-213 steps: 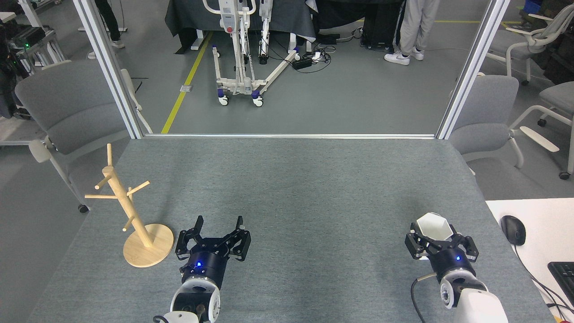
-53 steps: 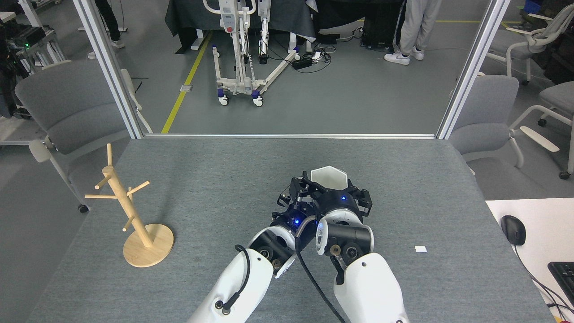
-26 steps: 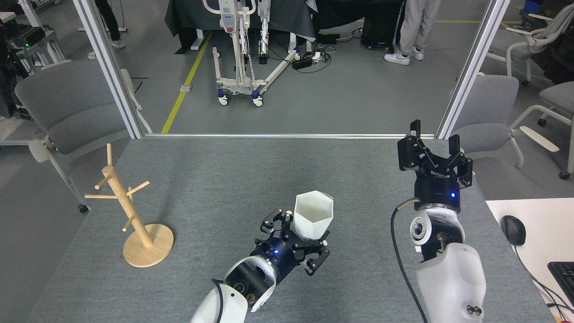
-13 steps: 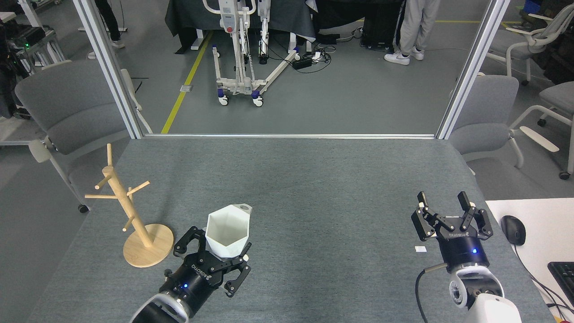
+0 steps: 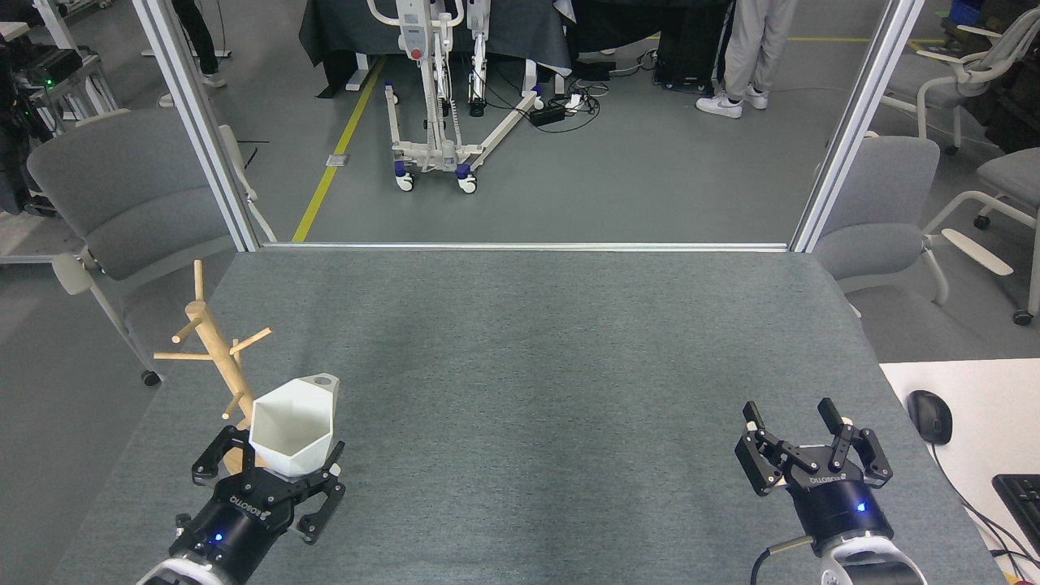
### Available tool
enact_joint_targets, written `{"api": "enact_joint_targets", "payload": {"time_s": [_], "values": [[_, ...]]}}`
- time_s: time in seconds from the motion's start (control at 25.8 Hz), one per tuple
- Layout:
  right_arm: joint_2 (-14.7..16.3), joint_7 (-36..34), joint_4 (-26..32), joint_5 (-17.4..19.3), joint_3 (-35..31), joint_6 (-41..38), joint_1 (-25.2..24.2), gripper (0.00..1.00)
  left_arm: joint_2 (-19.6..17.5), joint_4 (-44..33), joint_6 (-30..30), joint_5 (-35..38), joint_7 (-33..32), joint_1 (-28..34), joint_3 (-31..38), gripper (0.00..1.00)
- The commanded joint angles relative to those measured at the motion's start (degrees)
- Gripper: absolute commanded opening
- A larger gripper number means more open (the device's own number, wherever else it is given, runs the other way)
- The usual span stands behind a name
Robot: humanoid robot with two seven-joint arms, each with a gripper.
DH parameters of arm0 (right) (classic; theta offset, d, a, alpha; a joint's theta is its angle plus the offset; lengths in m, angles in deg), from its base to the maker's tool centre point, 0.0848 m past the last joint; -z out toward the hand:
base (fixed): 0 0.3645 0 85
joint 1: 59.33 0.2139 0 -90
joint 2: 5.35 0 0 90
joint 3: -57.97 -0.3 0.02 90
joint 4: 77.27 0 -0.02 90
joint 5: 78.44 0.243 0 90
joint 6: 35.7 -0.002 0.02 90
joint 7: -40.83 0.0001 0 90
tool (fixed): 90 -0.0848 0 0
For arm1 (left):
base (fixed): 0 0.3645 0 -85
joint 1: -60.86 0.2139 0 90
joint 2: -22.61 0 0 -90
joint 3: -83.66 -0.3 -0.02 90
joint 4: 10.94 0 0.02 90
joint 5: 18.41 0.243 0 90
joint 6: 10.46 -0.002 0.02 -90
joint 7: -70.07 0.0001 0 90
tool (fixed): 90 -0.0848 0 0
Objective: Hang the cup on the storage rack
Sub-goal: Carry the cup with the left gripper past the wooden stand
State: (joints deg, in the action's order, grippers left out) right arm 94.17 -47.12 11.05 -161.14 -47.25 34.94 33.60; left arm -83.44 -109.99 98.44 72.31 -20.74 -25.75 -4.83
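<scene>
Cup (image 5: 291, 426) sits clamped in the left gripper (image 5: 272, 467) at the near left of the grey tabletop (image 5: 528, 341), its open hexagonal mouth tipped toward the camera and its handle with the round hole pointing up and away at the top right of the rim. The black fingers (image 5: 213, 459) close around the cup's lower body from both sides. The cup is lifted clear of the tabletop, directly in front of the wooden rack (image 5: 215, 357), and it covers most of the rack's round base, so only a sliver of the base shows beside the cup's left edge. The rack's slanted post rises up and to the left behind the cup, with thin pegs sticking out to both sides; none of the pegs is through the cup's handle, and the nearest short peg ends just beside the cup's left rim.

The right gripper (image 5: 800, 443) is at the near right of the tabletop, well apart from the cup, its fingers spread and empty. Beyond the tabletop's right edge, a black mouse (image 5: 929, 416) and a keyboard corner (image 5: 1022, 496) lie on a white desk (image 5: 967, 390). Grey chairs (image 5: 122, 195) stand at both far sides.
</scene>
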Motion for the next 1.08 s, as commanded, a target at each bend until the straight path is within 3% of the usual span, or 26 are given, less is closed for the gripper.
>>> {"api": "enact_joint_targets", "payload": {"time_s": [0.0, 0.19, 0.31, 0.46, 0.58, 0.81, 1.05], "values": [[-1.7, 0.77, 1.5, 0.34, 0.72, 2.48, -0.64, 1.0, 0.4, 0.0, 4.74, -0.19, 0.02, 0.65, 4.74, 0.0], [-2.05, 0.77, 1.5, -0.01, 4.41, 9.34, 0.85, 1.0, 0.58, 0.0, 10.28, -0.63, 0.54, 2.23, 11.51, 0.0], [-4.07, 1.47, 1.5, -3.26, 4.94, 10.3, 0.68, 1.0, 0.67, 0.0, 15.11, -1.51, 3.0, 3.9, 16.87, 0.0], [-3.98, 3.14, 1.33, -3.35, 4.94, 10.04, 1.47, 1.0, 1.9, 0.0, 17.93, -2.3, 2.92, 5.05, 22.23, 0.0], [-5.12, 3.32, 1.33, -3.79, 4.94, 10.04, 1.56, 1.0, 2.78, 0.7, 15.29, -2.12, 2.13, 4.34, 22.76, 0.0], [-5.39, 3.32, 0.1, -4.49, 4.94, 10.3, 1.82, 1.0, 2.34, 5.45, 2.11, -1.51, -0.77, -0.23, 22.67, 0.0], [-5.3, 3.23, -0.17, -4.67, 4.94, 10.21, 1.82, 1.0, 1.99, 8.17, -2.55, -1.33, -0.95, -0.84, 22.67, 0.0]]}}
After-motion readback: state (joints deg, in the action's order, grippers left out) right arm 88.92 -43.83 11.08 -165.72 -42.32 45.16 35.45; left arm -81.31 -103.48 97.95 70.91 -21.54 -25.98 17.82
